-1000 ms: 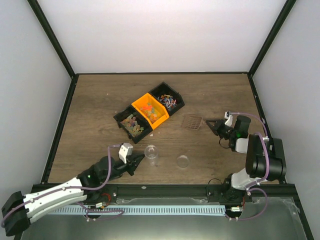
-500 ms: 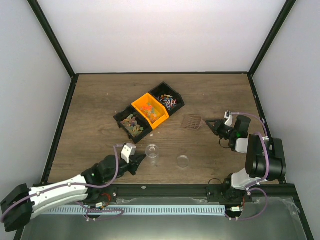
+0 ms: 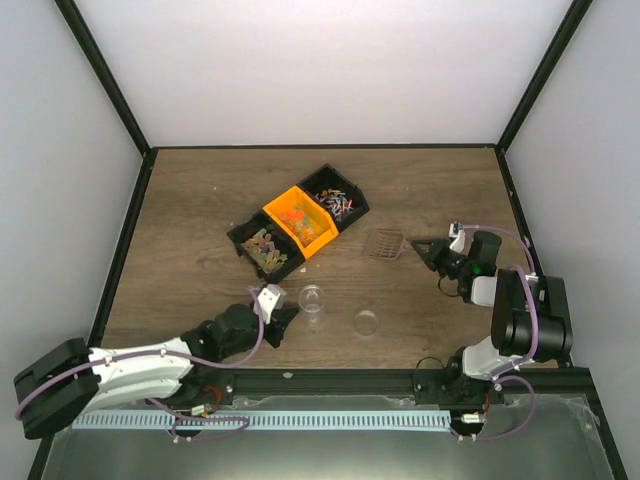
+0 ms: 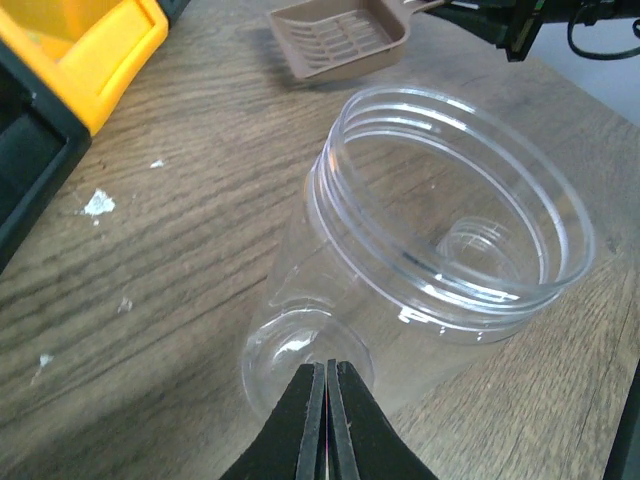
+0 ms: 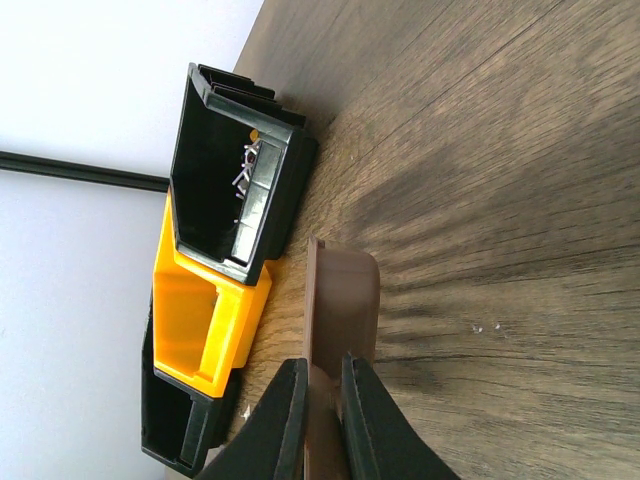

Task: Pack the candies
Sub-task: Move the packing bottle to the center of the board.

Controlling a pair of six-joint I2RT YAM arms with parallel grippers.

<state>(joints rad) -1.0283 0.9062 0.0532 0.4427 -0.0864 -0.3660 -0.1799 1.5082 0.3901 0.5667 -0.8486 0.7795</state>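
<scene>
Clamping one scoop (image 3: 384,243) with right hand (image 3: 417,246), left hand (image 3: 291,314) pressed together by one jar (image 3: 312,298)

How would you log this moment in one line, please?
left gripper: shut, at empty jar base | right gripper: shut on scoop handle | candies: in bins

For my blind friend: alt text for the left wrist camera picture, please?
An empty clear jar stands open on a wooden table, the shut left gripper pointing at its base; a brown scoop and orange bin beyond.
</scene>
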